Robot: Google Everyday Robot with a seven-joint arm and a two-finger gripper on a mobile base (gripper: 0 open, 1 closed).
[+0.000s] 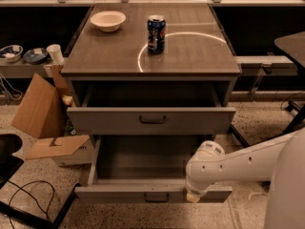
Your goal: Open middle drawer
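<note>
The grey cabinet point(152, 61) has two drawers showing. The top drawer point(151, 120), with a taller front and a wider handle, stands a little way out. Below it the middle drawer point(119, 193), with a low front and a small dark handle point(156, 197), is pulled far out and its inside looks empty. My white arm point(248, 163) reaches in from the right. Its rounded end joint point(204, 168) rests over the right part of the middle drawer's front. The gripper is just below that joint, at the drawer's front edge.
A blue soda can point(156, 34) and a white bowl point(108, 20) stand on the cabinet top. An open cardboard box point(45, 123) sits on the floor at the left. Black cables point(28, 194) lie at the lower left. A dark table point(293, 46) stands at the right.
</note>
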